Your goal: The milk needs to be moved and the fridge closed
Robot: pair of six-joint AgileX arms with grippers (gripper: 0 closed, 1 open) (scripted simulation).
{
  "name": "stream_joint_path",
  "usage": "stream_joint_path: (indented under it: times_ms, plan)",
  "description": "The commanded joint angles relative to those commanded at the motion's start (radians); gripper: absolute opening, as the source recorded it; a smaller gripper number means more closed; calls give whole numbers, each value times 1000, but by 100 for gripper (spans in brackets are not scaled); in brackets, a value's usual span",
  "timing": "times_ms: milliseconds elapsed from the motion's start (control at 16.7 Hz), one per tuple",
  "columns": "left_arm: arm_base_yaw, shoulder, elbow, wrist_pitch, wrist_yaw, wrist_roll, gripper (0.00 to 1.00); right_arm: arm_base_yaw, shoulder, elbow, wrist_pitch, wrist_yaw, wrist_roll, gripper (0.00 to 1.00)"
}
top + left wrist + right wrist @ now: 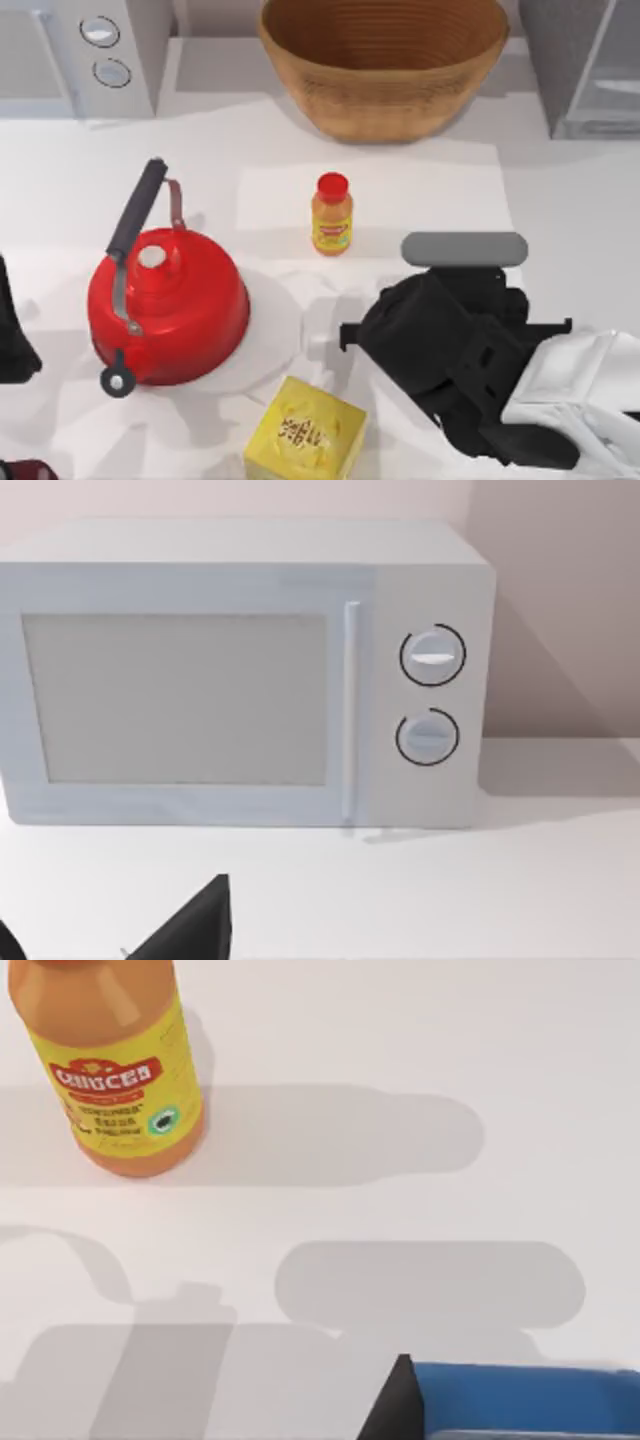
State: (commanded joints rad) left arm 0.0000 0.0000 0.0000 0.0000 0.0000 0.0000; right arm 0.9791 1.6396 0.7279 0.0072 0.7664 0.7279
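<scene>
The blue top of the milk (520, 1400) shows in the right wrist view, with a dark finger (400, 1405) pressed against its edge. From above, my right gripper (440, 325) covers the carton at the table's right front and is shut on it. The orange bottle (332, 214) stands apart, to the gripper's far left. The dark grey fridge (585, 70) with its pale glassy door panel stands at the back right corner; I cannot tell how its door stands. My left gripper (15, 335) is parked open at the left edge.
A red kettle (165, 300) sits front left on the white tabletop. A yellow box (305, 435) lies at the front edge. A big wicker basket (385, 60) stands at the back middle, and a pale microwave (240, 670) with two knobs at the back left.
</scene>
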Motion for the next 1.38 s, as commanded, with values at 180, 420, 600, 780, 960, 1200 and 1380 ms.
stream_joint_path:
  times_ms: [180,420,600,780,960,1200,1380]
  plan:
    - [0,0,0,0,0,0,100,-13,2,-3,16,-10,-8,0]
    - [0,0,0,0,0,0,100,-147,-3,-38,169,-112,-107,0]
    - [0,0,0,0,0,0,100,-322,-12,-98,388,-241,-236,0]
    - [0,0,0,0,0,0,100,-536,-32,-175,648,-393,-390,0]
    - [0,0,0,0,0,0,100,-748,-67,-251,888,-546,-541,0]
    - [0,0,0,0,0,0,100,-934,-121,-324,1076,-697,-685,0]
    - [0,0,0,0,0,0,100,-965,-135,-338,1107,-727,-712,0]
